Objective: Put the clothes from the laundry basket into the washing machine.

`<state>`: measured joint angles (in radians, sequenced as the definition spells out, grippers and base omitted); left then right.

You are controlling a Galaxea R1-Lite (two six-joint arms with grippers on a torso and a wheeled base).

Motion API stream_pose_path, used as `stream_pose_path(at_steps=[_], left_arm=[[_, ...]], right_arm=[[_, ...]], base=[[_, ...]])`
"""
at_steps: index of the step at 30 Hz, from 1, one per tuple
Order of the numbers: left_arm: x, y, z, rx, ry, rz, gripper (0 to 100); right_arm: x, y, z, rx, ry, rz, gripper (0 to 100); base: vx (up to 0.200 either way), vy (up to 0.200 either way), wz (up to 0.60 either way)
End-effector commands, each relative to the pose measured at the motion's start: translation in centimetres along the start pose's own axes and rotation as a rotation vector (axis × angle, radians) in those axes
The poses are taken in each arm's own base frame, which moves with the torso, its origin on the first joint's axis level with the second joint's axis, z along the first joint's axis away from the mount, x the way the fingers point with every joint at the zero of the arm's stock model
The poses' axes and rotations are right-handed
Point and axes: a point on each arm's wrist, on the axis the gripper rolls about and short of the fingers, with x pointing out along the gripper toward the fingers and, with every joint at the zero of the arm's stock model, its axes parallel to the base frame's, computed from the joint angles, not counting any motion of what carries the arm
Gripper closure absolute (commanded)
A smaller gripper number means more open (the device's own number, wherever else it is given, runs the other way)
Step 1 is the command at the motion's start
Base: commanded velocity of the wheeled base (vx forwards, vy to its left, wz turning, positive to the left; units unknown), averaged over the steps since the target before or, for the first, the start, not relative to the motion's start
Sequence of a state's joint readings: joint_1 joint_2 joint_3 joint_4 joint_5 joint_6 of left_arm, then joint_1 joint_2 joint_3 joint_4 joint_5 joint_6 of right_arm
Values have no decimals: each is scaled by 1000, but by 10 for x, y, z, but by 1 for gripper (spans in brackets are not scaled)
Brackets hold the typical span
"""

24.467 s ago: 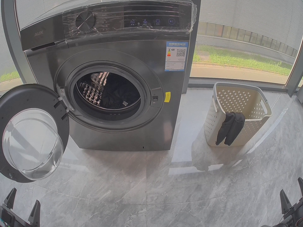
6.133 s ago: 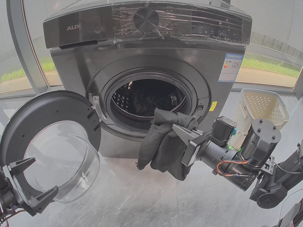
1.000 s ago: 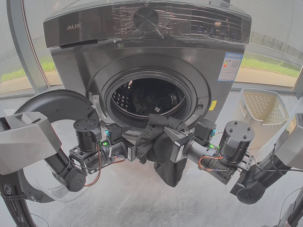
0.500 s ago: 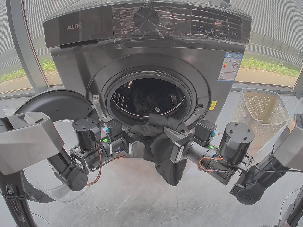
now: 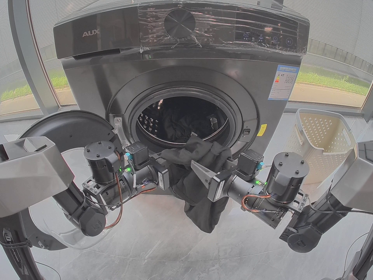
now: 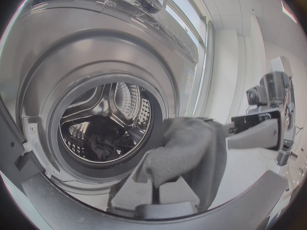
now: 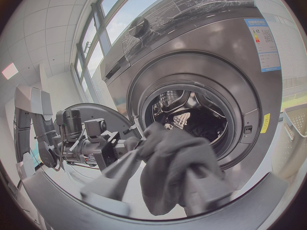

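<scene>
The front-loading washing machine (image 5: pixel 178 70) stands on the marble floor (image 5: pixel 155 238). Its round door (image 5: pixel 66 131) is swung fully open to the robot's left. Dark clothes (image 5: pixel 182 117) lie inside the drum (image 6: pixel 128 103).

A dark grey garment (image 5: pixel 190 183) is held in the air directly in front of the opening, outside the drum. Its upper fold is level with the opening's lower rim, and whether it touches the rim cannot be determined. The rest hangs down toward the floor.

The left gripper (image 5: pixel 171 166) holds the garment's left side. Its fingers (image 6: pixel 177 192) are pressed close together, pinching a narrow fold of cloth. The right gripper (image 5: pixel 200 168) is letting go of the right side. Its fingers (image 7: pixel 110 181) are partly spread around a thick bunch of the fabric, opening. The two grippers are near each other, with the cloth between them.

The white perforated laundry basket (image 5: pixel 326 137) stands on the floor to the right of the machine, behind the right arm.
</scene>
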<state>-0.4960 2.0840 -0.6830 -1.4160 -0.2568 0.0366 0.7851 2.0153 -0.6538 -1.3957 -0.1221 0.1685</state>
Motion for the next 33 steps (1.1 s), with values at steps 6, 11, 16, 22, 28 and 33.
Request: stream_pose_path(at_steps=[6,11,16,22,28,33], left_arm=[[1,-9,37,-16,-108,-16,100],[4,-12,41,-26,-110,-16,100],[6,-13,44,-25,-121,-8,100],[11,-11,46,-26,-124,22,100],[11,-14,46,-25,-122,16,100],[8,-17,43,-28,-104,7,100]], right_arm=[[-2,-10,-16,24,27,-26,0],[-9,-16,-31,19,69,-40,0],[-18,-18,-35,11,102,-45,0],[-44,-12,-54,-1,220,3,0],[-50,-13,-58,0,228,33,0],[-34,-19,-44,-5,151,11,0]], base=[[0,0,0],[0,0,0],[0,0,0],[0,0,0],[0,0,0],[0,0,0]])
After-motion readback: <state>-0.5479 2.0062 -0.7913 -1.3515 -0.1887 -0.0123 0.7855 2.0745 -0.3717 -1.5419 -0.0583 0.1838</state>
